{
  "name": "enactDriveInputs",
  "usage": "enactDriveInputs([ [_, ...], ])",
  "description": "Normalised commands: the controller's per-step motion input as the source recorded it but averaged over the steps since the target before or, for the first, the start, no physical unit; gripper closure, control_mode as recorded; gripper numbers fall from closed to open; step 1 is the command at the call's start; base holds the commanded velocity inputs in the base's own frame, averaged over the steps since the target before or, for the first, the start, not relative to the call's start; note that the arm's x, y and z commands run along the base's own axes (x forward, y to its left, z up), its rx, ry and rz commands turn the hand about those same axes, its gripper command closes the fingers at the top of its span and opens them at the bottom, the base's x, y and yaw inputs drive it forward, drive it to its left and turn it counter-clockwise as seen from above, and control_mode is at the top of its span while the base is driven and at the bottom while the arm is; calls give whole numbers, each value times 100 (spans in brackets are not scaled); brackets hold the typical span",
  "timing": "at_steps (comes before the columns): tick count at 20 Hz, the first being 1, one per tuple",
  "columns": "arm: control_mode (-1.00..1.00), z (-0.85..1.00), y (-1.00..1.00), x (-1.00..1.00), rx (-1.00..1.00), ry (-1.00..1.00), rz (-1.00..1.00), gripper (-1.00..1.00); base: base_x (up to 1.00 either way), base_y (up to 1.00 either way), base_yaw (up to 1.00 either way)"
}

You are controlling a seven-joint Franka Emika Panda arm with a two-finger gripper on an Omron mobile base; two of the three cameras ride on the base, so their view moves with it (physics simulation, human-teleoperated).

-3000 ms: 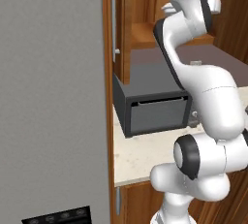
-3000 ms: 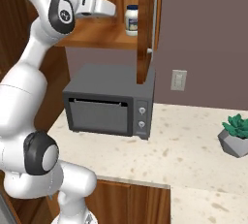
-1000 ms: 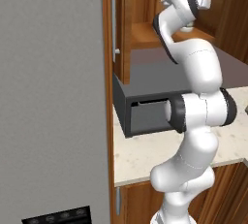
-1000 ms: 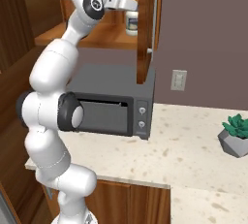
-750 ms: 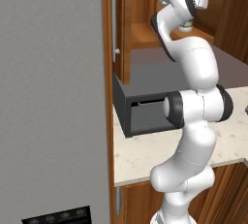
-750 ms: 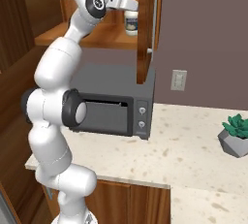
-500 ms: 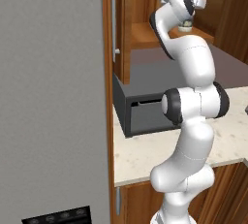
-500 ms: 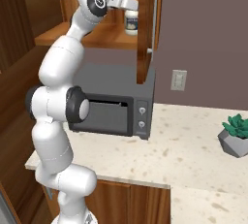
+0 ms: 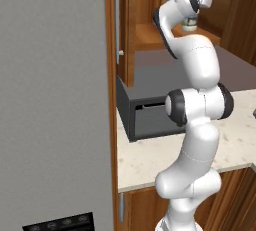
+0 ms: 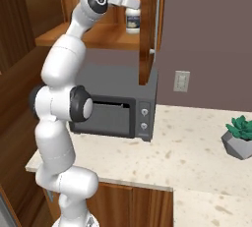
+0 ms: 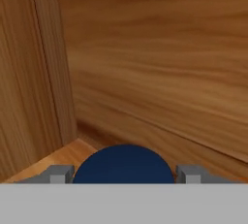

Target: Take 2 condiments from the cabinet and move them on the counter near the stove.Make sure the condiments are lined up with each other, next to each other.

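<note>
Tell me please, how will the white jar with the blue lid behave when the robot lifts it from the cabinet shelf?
The jar looks rigid, so it should hold its shape. Its smooth round sides may slip or turn between the fingers, which stand on either side of the lid. It stands upright on the shelf; being taller than it is wide, it could tip if knocked.

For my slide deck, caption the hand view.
End effector fingertips flank the jar's dark blue lid on the cabinet shelf.

Grained brown wood cabinet (image 11: 145,63), matt dark-blue jar lid (image 11: 123,164), speckled stone counter (image 10: 197,147).
</note>
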Motion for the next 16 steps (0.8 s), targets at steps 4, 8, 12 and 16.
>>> enactDriveInputs([
  [4,-100,-2,0,-65,3,-20,0,100,0,0,0],
  [8,-100,-7,0,-100,3,-26,0,100,0,0,0],
  [12,-100,-11,-1,-100,1,-23,0,100,0,0,0],
  [16,-100,-1,-14,-100,0,-19,0,100,0,0,0],
])
